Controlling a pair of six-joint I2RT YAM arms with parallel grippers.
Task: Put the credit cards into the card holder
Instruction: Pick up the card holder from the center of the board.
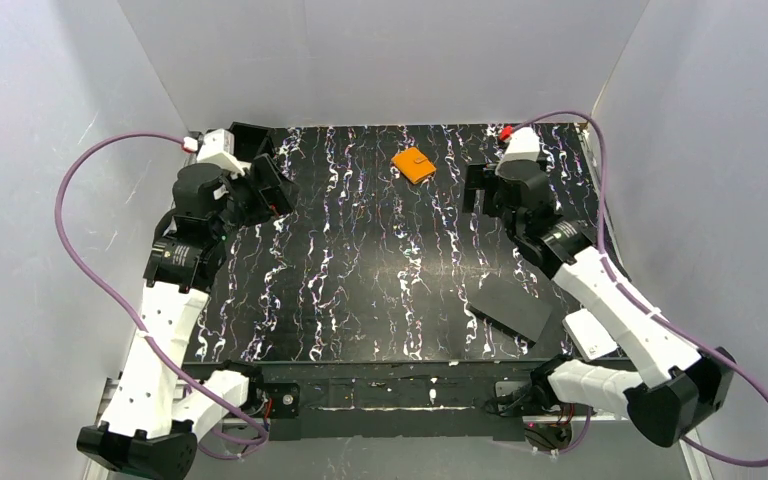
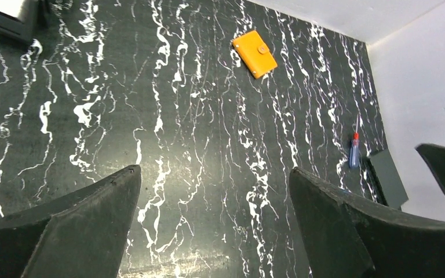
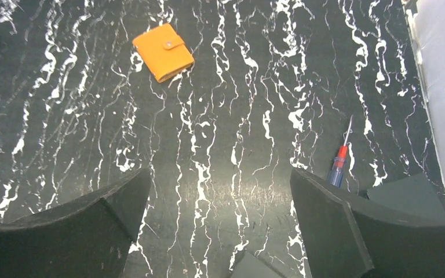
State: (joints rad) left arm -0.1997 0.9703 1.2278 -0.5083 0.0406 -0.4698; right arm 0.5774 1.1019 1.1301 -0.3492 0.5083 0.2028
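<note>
Table (image 1: 360, 300): black top streaked with white, walled in pale panels on the left, right and far sides.
Left gripper (image 1: 265, 165): at the far left of the table, jaws spread wide with nothing between them; in its own view the fingers (image 2: 87, 226) frame only bare tabletop.
Right gripper (image 1: 485, 178): far right, likewise wide apart and empty, fingers (image 3: 92, 226) above bare table.
Black slab (image 1: 513, 307): a flat dark rectangle lying near right, partly under the right arm.
White block (image 1: 590, 333): rounded, at the near right edge, just beside the slab.
Card holder (image 1: 414, 165): small orange wallet lying flat at the far middle of the table, between the two grippers and nearer the right one; folded shut, its tab snapped over the front. It touches nothing.
Holder, feel: I'd judge it light and soft-sided, likely to slide on the smooth top if nudged, and to flop once unsnapped. Not fragile.
Holder, where to grip: across the two long edges, away from the tab, so the snap stays free for the other gripper.
Credit cards: I can't make out any from here.
Screwdriver (image 3: 338, 165): tiny, red and blue handle, on the right side, well apart from the holder.
</note>
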